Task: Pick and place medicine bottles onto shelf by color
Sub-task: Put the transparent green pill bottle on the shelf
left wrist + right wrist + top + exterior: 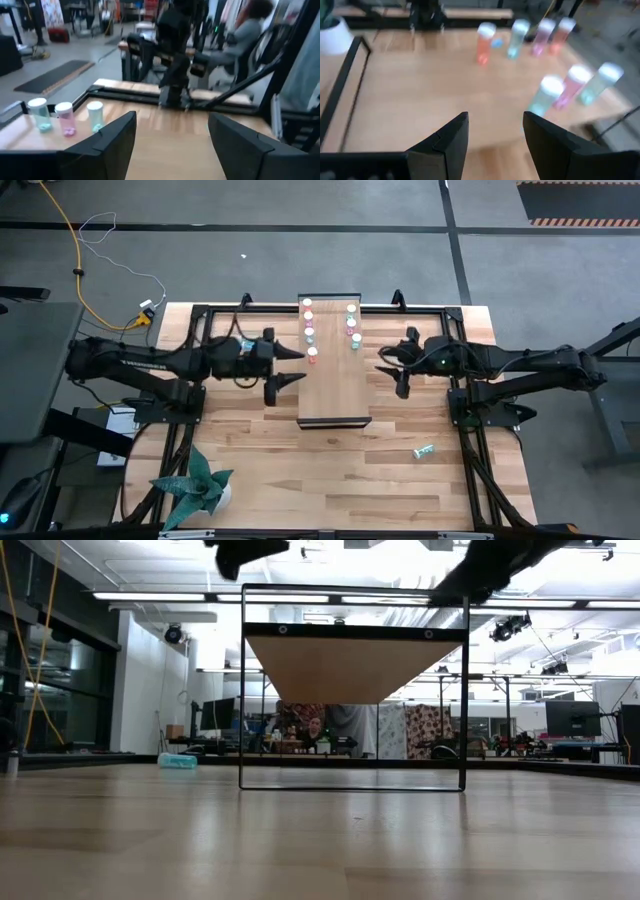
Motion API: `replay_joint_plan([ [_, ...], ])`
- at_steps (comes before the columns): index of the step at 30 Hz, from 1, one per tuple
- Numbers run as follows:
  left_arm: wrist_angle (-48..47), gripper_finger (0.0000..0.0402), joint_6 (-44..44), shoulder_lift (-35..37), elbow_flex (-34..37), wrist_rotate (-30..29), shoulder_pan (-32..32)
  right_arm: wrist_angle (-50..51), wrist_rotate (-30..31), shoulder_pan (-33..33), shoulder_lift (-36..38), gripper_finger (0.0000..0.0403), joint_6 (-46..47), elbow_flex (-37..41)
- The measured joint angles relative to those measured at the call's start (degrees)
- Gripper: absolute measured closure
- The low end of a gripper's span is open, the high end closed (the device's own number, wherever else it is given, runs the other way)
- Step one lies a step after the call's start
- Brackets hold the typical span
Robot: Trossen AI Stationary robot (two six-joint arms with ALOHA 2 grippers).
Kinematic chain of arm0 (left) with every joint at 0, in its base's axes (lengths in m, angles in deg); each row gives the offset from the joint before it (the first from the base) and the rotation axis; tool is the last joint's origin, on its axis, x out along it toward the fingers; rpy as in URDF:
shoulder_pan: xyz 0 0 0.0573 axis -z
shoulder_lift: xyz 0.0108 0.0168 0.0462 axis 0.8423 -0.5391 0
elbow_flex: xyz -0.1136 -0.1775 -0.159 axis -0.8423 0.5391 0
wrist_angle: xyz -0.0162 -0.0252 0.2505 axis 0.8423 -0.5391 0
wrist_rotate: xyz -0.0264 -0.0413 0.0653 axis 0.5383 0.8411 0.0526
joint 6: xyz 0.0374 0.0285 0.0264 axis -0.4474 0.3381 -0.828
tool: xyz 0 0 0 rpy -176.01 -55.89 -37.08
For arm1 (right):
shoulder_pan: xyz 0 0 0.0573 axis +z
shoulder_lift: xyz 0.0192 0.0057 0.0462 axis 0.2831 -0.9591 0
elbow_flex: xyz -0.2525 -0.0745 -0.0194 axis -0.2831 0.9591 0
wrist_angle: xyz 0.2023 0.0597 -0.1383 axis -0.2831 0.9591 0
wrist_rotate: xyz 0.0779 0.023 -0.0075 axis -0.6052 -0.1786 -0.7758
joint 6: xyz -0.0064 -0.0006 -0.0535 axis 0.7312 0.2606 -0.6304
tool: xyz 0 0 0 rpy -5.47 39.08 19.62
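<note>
Seven medicine bottles (309,326) are standing on the shelf (335,395). One teal bottle (424,450) is lying on the tabletop (300,470), looking light and slippery; holding its middle seems best. Left hand (296,367) and right hand (388,368) are hanging open, empty.

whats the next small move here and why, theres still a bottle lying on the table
Probably the right gripper should swing back from the shelf toward the lone teal bottle lying on its side on the table. Both grippers are open and empty beside the shelf, the other bottles already stand on it in two rows, and this stray lies nearer the right arm's side than the left gripper.
</note>
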Motion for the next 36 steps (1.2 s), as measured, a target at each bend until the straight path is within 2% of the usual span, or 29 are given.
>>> replay_joint_plan([
  [3, 9.46, 0.0163, 1.58, 2.11, 6.93, -0.02, 0.50, 6.45, -0.10, 2.67, 0.00, 0.0222, 5.26, -0.06],
  [7, 16.98, 0.0163, 1.67, 4.03, 11.86, -0.12, 0.74, 21.46, -0.18, 7.94, -0.59, 0.0222, 16.51, -2.50],
  [12, 18.93, 0.0163, 1.65, 4.73, 13.08, -0.15, 0.74, 35.59, -4.71, 16.56, -2.89, 0.0222, 33.73, -4.20],
  [16, 19.43, 0.0163, 1.36, 4.73, 13.08, -0.15, 0.74, 40.83, -8.10, 24.39, -6.48, 0.0222, 40.44, -3.37],
  [23, 19.78, 0.0163, -0.42, 4.70, 13.08, -0.15, 0.74, 41.30, -16.97, 34.93, -15.74, 0.0222, 41.59, -2.69],
  [36, 20.79, 0.0163, -3.34, 4.70, 13.08, -0.15, 0.74, 39.89, -16.03, 44.77, -30.68, 0.0222, 42.08, -2.67],
])
